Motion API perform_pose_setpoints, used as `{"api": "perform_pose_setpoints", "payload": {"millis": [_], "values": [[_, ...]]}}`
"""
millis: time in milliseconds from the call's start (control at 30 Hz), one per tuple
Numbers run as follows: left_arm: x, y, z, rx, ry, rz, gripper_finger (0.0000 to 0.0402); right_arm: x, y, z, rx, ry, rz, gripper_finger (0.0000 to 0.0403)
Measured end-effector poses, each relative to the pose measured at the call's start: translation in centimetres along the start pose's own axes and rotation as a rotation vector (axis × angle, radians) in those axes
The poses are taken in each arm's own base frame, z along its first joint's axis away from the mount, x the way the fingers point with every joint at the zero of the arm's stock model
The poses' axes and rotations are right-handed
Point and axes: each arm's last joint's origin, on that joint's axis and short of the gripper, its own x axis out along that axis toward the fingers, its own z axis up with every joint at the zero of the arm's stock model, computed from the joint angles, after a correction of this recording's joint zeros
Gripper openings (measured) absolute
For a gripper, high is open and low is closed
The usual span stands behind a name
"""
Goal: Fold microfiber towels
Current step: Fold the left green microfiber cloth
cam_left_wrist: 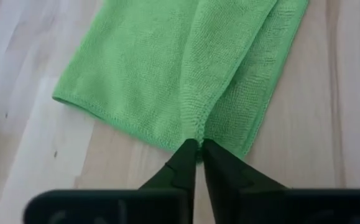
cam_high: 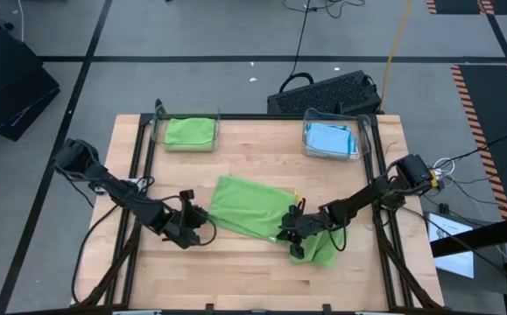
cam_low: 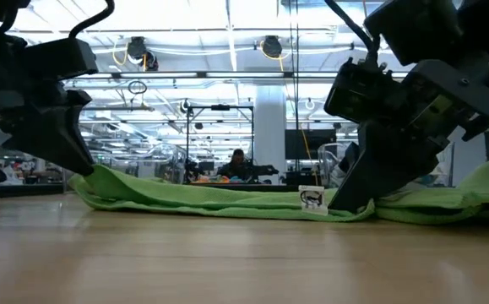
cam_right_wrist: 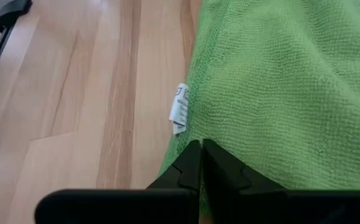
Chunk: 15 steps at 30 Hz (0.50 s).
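So there's one lime green towel (cam_high: 251, 210) lying loose in the middle of the bench (cam_high: 262, 149), nearer its front edge, fuzzy looped microfiber with a stitched hem, half folded over itself so it's more of a lumpy slanted strip than a square. The left gripper (cam_left_wrist: 196, 151) has its two dark pointy fingers pinched onto the towel's hem at one end. The right gripper (cam_right_wrist: 199, 149) is clenched on the front edge partway along. The right wrist view picks up a little white care tag (cam_right_wrist: 179, 116) sticking out of the hem, which the overhead shot barely shows. The low view shows how flat the cloth sits on the pale wood planks. Up top there are two clear plastic bins: the one at the back left corner (cam_high: 187, 131) holds a green towel, the one at the back right corner (cam_high: 332, 140) holds light blue ones.
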Motion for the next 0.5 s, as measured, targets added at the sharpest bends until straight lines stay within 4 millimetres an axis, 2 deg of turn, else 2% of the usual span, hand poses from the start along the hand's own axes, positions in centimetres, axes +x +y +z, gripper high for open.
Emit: {"api": "perform_pose_setpoints", "payload": {"millis": [133, 400, 500], "values": [[0.4, -0.2, -0.1, -0.009, 0.020, -0.020, 0.0006, 0.0, 0.0, -0.1, -0.004, 0.028, 0.033, 0.0011], [0.3, -1.2, -0.4, 0.053, 0.059, -0.150, 0.0004, 0.0, 0.0, -0.4, -0.007, 0.070, 0.049, 0.0011], [0.2, -1.3, -0.5, 0.044, 0.082, -0.183, 0.0019, 0.0, -0.1, -0.3, -0.005, 0.072, 0.048, 0.0011]]}}
